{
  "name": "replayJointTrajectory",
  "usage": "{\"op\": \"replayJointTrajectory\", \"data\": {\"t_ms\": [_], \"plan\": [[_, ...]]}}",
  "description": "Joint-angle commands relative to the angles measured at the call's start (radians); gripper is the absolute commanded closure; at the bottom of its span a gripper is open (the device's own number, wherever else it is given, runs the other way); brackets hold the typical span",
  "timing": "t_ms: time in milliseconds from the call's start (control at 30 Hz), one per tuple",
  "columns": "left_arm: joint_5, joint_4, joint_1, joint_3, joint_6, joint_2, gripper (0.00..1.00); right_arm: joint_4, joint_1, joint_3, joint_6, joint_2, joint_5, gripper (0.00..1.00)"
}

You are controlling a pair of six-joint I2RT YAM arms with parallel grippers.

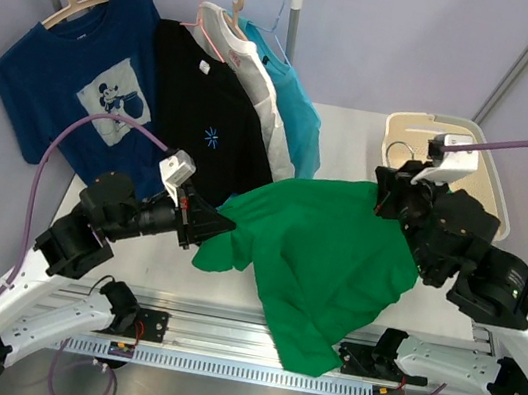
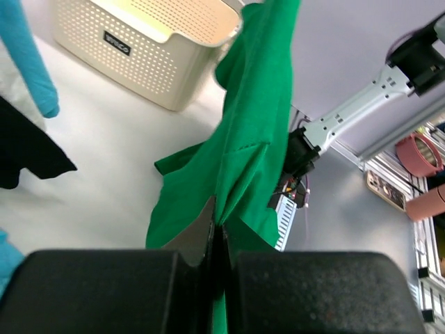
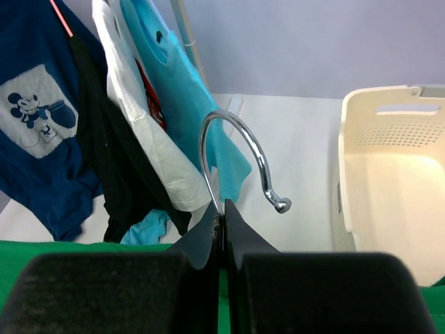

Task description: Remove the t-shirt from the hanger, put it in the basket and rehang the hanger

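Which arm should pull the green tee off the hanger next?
Left arm: jaws shut on the t-shirt fabric, free to pull it away. Right arm has its jaws pinching the hanger at its hook, so it likely serves as anchor.

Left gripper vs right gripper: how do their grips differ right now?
The left gripper is shut on green t-shirt fabric; the right gripper is shut on the hanger at the base of its metal hook. In the top view, the left gripper takes the shirt's left end and the right gripper its right end, by the basket. Both are closed, with the shirt spread between them.
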Motion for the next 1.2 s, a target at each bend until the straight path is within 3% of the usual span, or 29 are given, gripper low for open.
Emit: {"op": "replayJointTrajectory", "data": {"t_ms": [0, 600, 833, 933, 967, 1000, 1067, 1167], "plan": [[-0.103, -0.101, -0.005, 0.025, -0.013, -0.032, 1.00, 0.060, -0.037, 0.057, -0.032, -0.063, 0.134, 1.00], [-0.457, -0.323, -0.005, 0.057, -0.003, -0.207, 1.00, 0.023, -0.038, 0.015, -0.049, -0.199, 0.236, 1.00], [-0.540, -0.406, -0.005, 0.065, 0.000, -0.267, 1.00, 0.032, -0.038, -0.020, -0.044, -0.204, 0.264, 1.00], [-0.483, -0.397, -0.005, 0.057, 0.010, -0.301, 1.00, 0.042, -0.038, -0.031, -0.036, -0.206, 0.220, 1.00], [-0.365, -0.385, -0.005, 0.060, 0.020, -0.295, 0.95, 0.052, -0.038, -0.037, -0.035, -0.207, 0.182, 1.00], [-0.303, -0.374, -0.005, 0.066, 0.026, -0.286, 0.79, 0.057, -0.038, -0.054, -0.020, -0.203, 0.107, 1.00], [-0.147, -0.329, -0.005, 0.096, 0.030, -0.256, 0.35, 0.071, -0.037, -0.075, 0.000, -0.192, 0.039, 1.00], [-0.067, -0.282, -0.005, 0.143, 0.037, -0.177, 0.22, 0.109, -0.038, -0.132, 0.040, -0.154, -0.069, 1.00]]}}
